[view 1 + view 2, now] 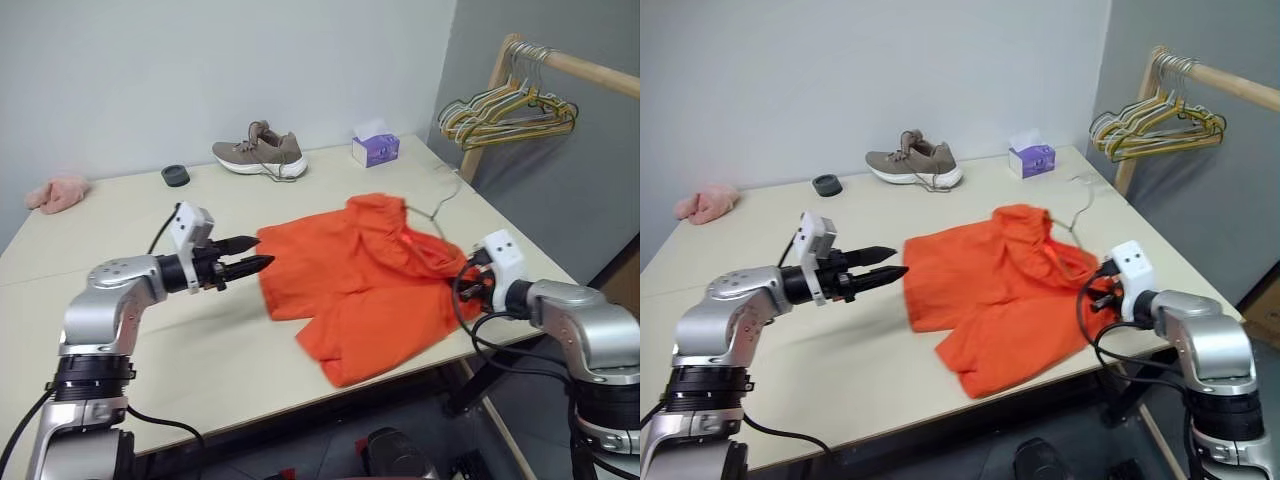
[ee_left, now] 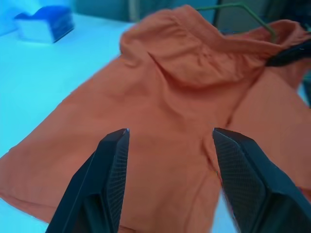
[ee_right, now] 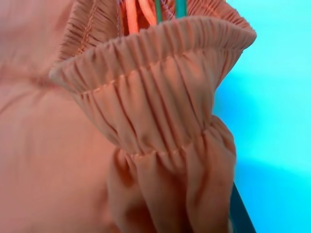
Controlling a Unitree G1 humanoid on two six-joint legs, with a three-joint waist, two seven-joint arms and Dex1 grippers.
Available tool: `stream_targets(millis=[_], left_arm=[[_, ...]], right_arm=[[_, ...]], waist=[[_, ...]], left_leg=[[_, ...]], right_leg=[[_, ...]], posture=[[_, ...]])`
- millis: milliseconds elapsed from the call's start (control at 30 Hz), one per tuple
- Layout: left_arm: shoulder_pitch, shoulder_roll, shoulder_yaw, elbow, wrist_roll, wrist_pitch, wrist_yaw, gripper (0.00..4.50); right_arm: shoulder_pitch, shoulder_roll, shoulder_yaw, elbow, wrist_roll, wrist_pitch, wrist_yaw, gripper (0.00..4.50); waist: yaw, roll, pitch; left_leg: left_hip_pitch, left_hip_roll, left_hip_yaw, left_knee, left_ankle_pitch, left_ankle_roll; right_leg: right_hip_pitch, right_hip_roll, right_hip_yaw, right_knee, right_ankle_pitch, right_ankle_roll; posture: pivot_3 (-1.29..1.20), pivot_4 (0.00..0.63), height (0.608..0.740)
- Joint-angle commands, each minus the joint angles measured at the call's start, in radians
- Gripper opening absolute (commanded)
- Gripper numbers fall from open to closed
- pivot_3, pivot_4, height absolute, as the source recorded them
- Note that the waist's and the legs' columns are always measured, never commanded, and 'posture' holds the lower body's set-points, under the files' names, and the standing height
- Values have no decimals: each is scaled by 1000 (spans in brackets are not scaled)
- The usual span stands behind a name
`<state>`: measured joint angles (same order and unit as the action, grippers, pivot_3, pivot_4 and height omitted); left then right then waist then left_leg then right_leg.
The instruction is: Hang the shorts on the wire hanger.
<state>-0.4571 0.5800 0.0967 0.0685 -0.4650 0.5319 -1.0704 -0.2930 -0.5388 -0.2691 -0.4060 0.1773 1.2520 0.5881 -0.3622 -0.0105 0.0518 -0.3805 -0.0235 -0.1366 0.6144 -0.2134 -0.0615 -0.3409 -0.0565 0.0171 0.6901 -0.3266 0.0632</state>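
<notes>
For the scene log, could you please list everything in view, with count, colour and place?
shorts: one, orange, right half of table.
wire hanger: one, olive-green, partly inside shorts.
shoe: one, grey-brown, far edge.
tissue box: one, purple, far right.
small round object: one, dark, far left.
cloth: one, pink, left edge.
hangers: a bunch, yellow and pale, on wooden rail.
table: one, beige.
left gripper: open, beside shorts.
right gripper: shut on shorts' waistband.

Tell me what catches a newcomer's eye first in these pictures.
The bright orange shorts lie spread over the pale table, reaching its near right edge. The left pincer hangs open just beside their left hem, while the right pincer is shut on the gathered waistband at the right. Farther back, a grey-brown shoe sits by the wall.
</notes>
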Motion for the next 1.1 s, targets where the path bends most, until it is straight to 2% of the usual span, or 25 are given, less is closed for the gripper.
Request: stream_targets(millis=[33, 167, 433, 600, 700, 867, 1100], left_arm=[[-67, -65, -64, -98, -31, -13, 3, 2857], [-91, -141, -129, -159, 0, -72, 30, 2857], [-99, -263, -207, -246, 3, -107, 111, 2857], [-126, -348, -235, -248, 12, -140, 169, 2857], [-134, -371, -231, -248, 3, -149, 185, 2857], [-125, -371, -271, -256, 31, -188, 171, 2857], [-122, -367, -296, -264, 43, -222, 163, 2857]], right_arm=[[30, 3, -128, -58, -27, 22, -105, 0], [34, 44, -206, -69, -58, 24, -224, 0], [27, 122, -268, -89, -126, -15, -418, 0], [-41, 67, -252, -45, -211, -162, -544, 0], [-88, 50, -252, -15, -222, -187, -574, 0], [-145, 34, -253, 59, -245, -204, -629, 0], [-277, 57, -323, 164, -218, -118, -680, 0]], waist=[[-4, 0, 0], [-46, 3, -2], [-123, 5, -3], [-142, 4, -1], [-156, 3, -1], [-162, 3, -1], [-160, 3, -1]], left_leg=[[0, 0, 1, 0, 0, 0], [0, -1, 4, 0, 0, 0], [6, -1, 5, 0, 0, 0], [11, -1, 6, 0, 0, 0], [18, 0, 5, -2, 0, 0], [18, -1, 5, -5, 0, 0], [18, -1, 6, -5, 0, 0]], right_leg=[[0, 0, 0, 0, 0, 0], [0, 0, 2, -2, 0, 0], [6, 1, 2, -2, 0, 1], [13, 1, 3, -7, 1, 3], [23, 1, 1, -14, 1, 3], [23, 1, 1, -18, 1, 3], [23, 1, 1, -18, 1, 3]], posture=[[-494, 6, 740], [-517, 6, 740], [-517, 5, 740], [-506, 8, 740], [-501, 7, 740], [-497, 4, 740], [-493, 6, 740]])
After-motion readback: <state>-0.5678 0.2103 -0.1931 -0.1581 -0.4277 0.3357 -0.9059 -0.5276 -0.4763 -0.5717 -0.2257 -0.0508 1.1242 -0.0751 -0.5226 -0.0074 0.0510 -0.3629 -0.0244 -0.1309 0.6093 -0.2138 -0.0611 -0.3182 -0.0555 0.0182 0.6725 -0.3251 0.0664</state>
